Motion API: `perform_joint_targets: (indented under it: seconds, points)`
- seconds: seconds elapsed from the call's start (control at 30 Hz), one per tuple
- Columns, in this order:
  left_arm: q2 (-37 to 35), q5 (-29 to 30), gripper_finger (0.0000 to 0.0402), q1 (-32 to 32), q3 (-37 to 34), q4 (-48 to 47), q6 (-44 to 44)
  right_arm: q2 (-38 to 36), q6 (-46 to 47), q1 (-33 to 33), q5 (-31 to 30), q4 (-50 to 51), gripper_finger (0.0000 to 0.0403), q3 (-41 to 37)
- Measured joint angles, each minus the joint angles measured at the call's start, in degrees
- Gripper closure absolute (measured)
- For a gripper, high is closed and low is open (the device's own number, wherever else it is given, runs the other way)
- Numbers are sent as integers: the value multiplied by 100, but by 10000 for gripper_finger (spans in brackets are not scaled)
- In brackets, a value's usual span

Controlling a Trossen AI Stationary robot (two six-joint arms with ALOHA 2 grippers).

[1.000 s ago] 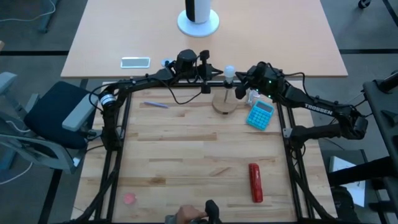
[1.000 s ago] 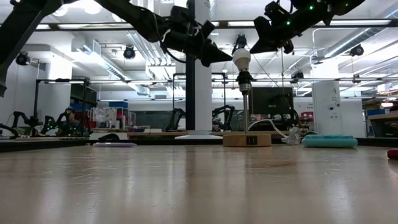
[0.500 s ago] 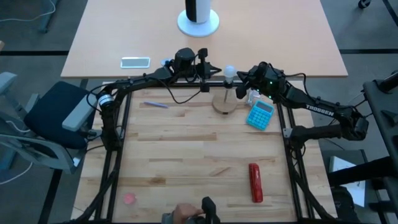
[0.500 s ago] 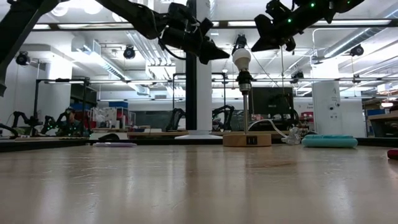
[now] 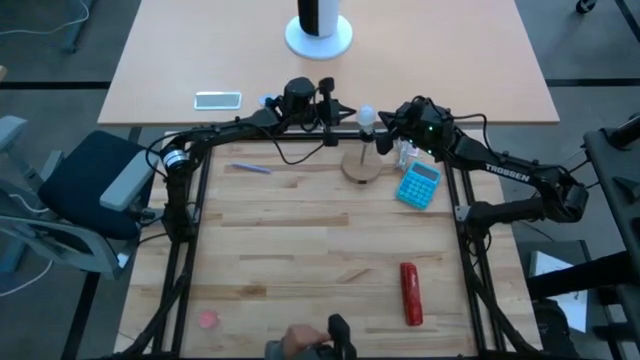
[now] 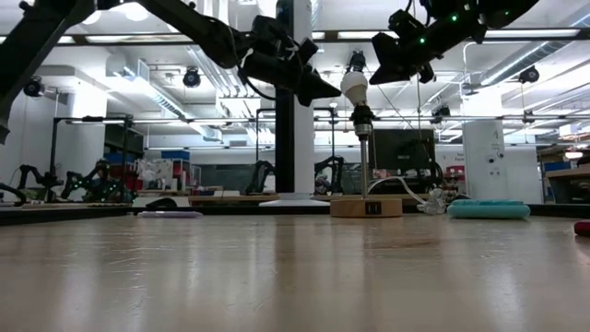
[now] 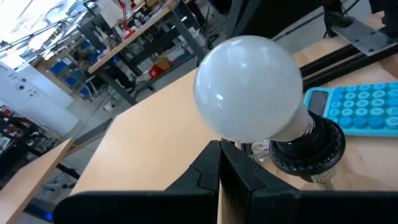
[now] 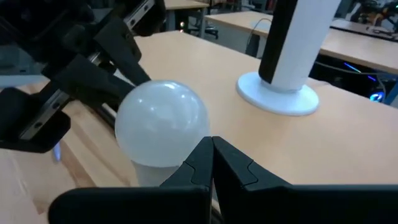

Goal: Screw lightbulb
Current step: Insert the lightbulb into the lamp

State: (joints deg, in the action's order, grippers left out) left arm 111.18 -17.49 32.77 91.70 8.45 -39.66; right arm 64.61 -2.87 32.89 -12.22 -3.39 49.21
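The small white frosted lightbulb sits in a dark socket on top of a thin post on a round wooden disc at the table's far side. My left gripper is shut, its tips right at the bulb's left side, level with it. My right gripper is shut, its tips right at the bulb's right side. In the left wrist view the bulb fills the middle, just past the shut fingertips. In the right wrist view the bulb is beside the shut tips. My left gripper's shut fingertips stand against the bulb's lower left side, coming level from the table's left; I cannot tell whether they touch it. My right gripper's shut fingertips stand at the bulb's right side, coming level from the table's right; I cannot tell whether they touch it.
A blue calculator lies right of the disc. A red cylinder lies near right, a pen far left, a pink dot near left. A large white cylinder and a phone are on the table behind. A hand shows at the near edge.
My left gripper has barely moved, still at the bulb's left side. My right gripper has edged left toward the bulb. Both have stayed shut.
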Motion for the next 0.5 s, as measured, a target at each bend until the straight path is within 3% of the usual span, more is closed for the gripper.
perform_joint_targets:
  seconds: [0.17,0.5]
  points:
    - [-9,-403,401,-25,0,47,124,-58,68,-14,64,12,401,0]
    - [-26,-413,401,-161,0,42,180,-82,90,-51,8,23,401,0]
